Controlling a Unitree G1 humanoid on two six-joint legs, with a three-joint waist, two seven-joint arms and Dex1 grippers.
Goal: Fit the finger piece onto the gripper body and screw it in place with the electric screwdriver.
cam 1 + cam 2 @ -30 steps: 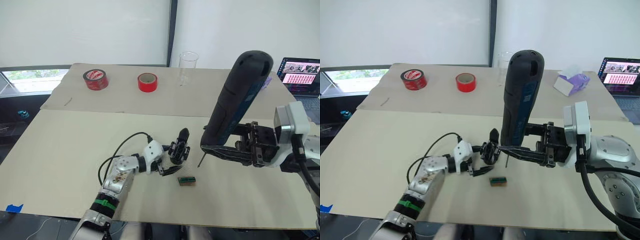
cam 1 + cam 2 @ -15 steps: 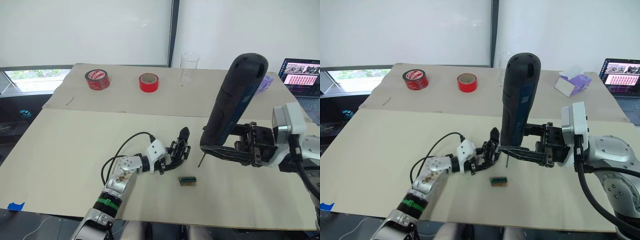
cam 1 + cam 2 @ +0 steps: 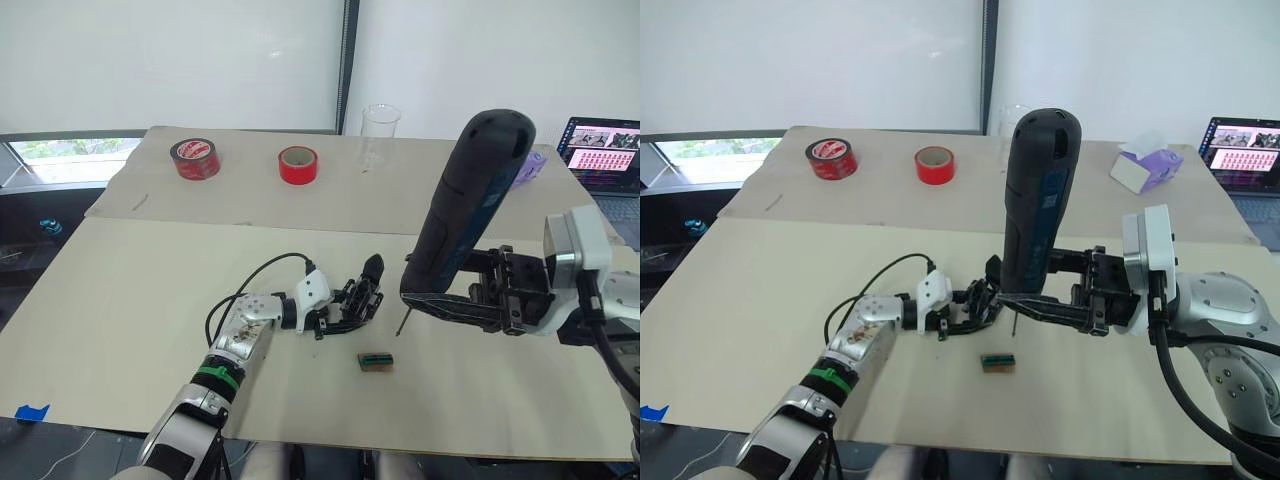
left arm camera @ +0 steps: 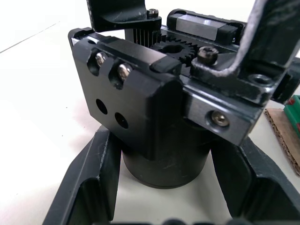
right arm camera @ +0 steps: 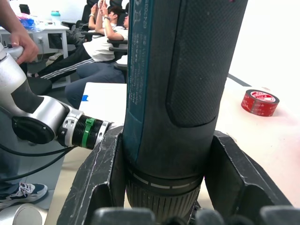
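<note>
The gripper body (image 3: 360, 298) stands on the tan table (image 3: 140, 300), a pointed black finger rising from its top. I cannot tell the finger piece apart from it. My left gripper (image 3: 345, 312) is half open around the body's round base (image 4: 164, 159), one finger on each side. Gears and screws show on the body's top (image 4: 136, 75). My right gripper (image 3: 415, 292) is shut on the electric screwdriver (image 3: 470, 210), held upright just right of the body. Its thin bit (image 3: 399, 324) points down, well above the table.
A small green-brown block (image 3: 375, 361) lies in front of the body. At the back stand two red tape rolls (image 3: 191, 158) (image 3: 296, 164) and a clear beaker (image 3: 379, 135). A purple tissue box (image 3: 1143, 165) and a laptop (image 3: 600, 150) are at the right. People sit in the right wrist view's background (image 5: 98, 42).
My left gripper has closed partway around the gripper body's base. The right arm and the screwdriver have stayed where they were.
</note>
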